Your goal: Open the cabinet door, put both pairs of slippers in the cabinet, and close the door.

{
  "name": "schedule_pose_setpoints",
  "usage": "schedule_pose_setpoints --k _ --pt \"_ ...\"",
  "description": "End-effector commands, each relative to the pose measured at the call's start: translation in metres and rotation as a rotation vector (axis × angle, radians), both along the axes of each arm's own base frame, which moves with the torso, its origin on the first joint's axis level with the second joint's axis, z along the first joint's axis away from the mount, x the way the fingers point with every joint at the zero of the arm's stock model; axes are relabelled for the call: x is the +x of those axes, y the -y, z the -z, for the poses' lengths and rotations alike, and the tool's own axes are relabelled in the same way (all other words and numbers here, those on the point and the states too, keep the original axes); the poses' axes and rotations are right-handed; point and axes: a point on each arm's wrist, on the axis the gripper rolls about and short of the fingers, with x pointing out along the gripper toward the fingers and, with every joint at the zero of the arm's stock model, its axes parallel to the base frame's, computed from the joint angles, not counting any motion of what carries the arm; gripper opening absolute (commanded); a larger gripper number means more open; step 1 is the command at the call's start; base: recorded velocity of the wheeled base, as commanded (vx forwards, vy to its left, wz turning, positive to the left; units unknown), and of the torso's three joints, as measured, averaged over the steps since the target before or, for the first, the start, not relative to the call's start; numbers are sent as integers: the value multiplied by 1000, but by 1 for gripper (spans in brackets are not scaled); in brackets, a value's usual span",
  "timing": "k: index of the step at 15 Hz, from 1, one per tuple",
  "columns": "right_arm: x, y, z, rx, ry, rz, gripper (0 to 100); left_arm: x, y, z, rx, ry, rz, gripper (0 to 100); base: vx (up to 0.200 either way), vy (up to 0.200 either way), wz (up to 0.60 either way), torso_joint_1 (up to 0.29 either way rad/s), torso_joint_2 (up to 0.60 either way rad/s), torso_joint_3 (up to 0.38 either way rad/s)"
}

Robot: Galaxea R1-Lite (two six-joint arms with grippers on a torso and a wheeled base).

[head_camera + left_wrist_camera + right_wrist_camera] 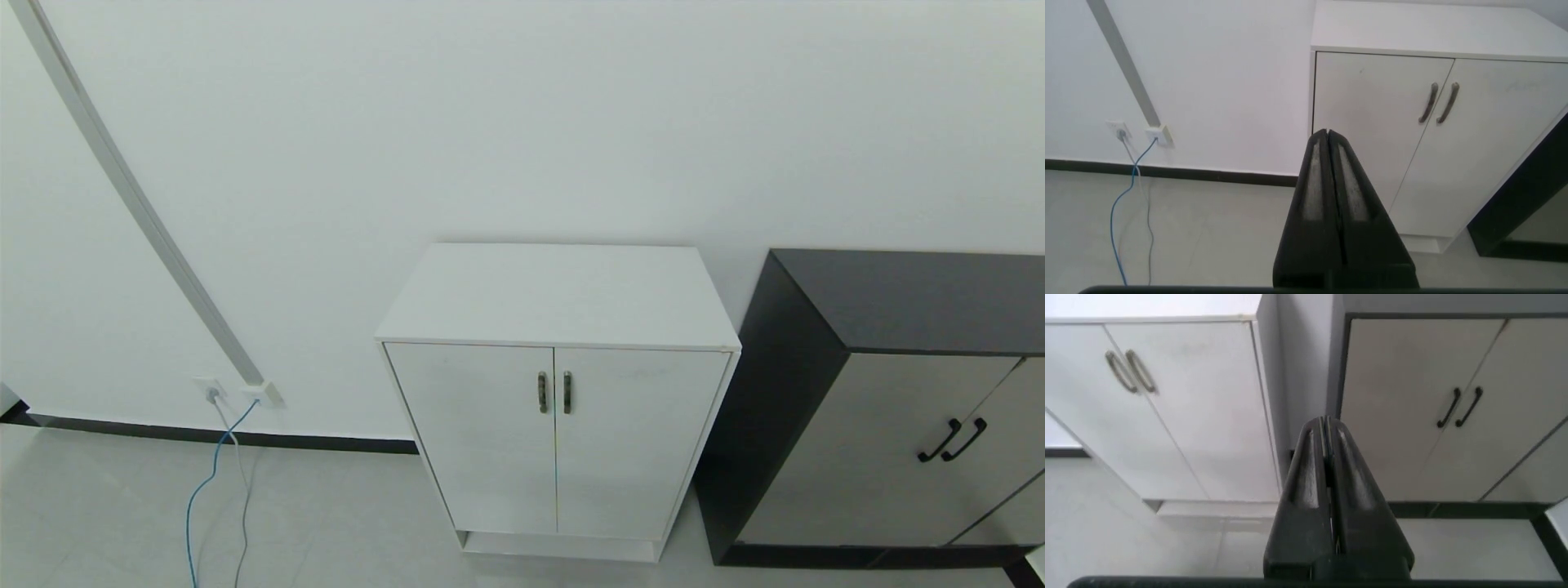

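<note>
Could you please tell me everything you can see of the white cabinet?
The white cabinet is a plain upright box with a flat top and smooth panels. Its two doors are shut, meeting at a middle seam flanked by two vertical, dark metallic handles. Under the doors is an open recess. It stands on the floor, back against the wall. A black cabinet stands to the robot's right of it, a narrow gap between.
</note>
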Motion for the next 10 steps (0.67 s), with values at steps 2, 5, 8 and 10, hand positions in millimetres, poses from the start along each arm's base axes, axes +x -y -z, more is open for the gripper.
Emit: schedule_pose_setpoints --k 2,5,8,10 --pt "-3 0 1 3 44 0 0 0 0 0 0 0 0 0 0 0 0 0 0 0" --pt "-4 0 1 17 51 11 0 0 0 0 1 0 1 0 0 0 0 0 0 0" --pt "-4 1 0 87 61 28 0 0 0 0 6 0 5 0 0 0 0 0 0 0" --pt "-4 0 0 84 61 26 0 0 0 0 6 0 6 0 0 0 0 0 0 0"
